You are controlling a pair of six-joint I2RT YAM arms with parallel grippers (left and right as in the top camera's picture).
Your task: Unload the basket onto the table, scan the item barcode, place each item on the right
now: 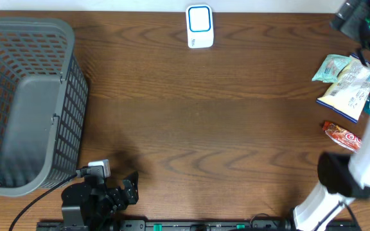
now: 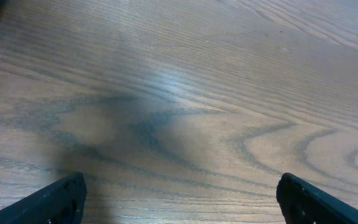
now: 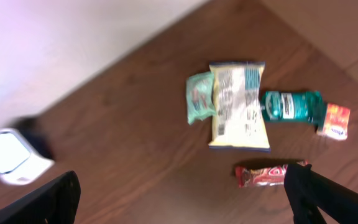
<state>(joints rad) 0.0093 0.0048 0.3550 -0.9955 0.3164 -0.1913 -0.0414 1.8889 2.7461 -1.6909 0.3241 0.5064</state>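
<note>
Wooden counter (image 2: pixel 185 93) shows between the wide-spread fingers of the left claw (image 2: pixel 179 202). The right claw (image 3: pixel 179 199) gapes wide too, holding nothing. The snack bag (image 3: pixel 238 106) lies ahead of it, the red bar (image 3: pixel 269 175) nearest, and the scanner (image 3: pixel 8 155) off to its left.

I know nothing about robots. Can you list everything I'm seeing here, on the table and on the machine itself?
table: 1, brown wood, under everything
basket: 1, grey, left end of the table
scanner: 1, white with a blue ring, far edge, middle
packet: 1, green, right end, touching the bag
bag: 1, yellow and white, right end
bottle: 1, teal, lying on the bag's other side
box: 1, orange-red, at the bottle's end
bar: 1, red wrapper, alone near the bag
left gripper: 1, black, open, over bare wood by the basket
right gripper: 1, black, open, above the right-end items
</note>
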